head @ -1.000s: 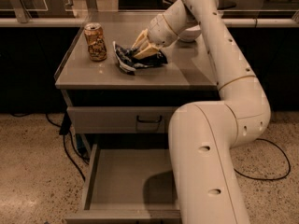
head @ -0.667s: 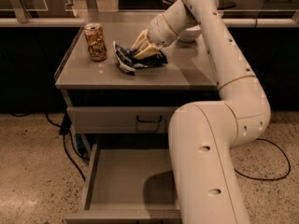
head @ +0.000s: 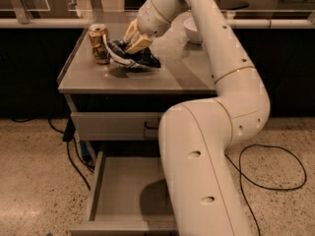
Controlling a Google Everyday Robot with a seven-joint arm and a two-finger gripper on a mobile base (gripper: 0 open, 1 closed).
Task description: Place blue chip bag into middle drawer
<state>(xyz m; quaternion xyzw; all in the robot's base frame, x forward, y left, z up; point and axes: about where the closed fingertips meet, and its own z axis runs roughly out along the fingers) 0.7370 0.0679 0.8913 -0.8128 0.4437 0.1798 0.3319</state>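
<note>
underfoot, a speckled floor [head: 34, 171] is seen around the grey cabinet top [head: 162, 77]; the middle drawer [head: 123, 191] is left open below; the arm [head: 216, 48] is bent over the top; the blue chip bag [head: 134, 58] is pinched by the gripper [head: 135, 39] beside the tan can [head: 99, 43].

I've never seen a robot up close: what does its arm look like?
The arm is thick, rounded, cream-white shells with small dark round dots and thin tan joint seams; no outside cables show. Its end effector, at the blue chip bag over the cabinet top, has tan-yellow fingers.
</note>
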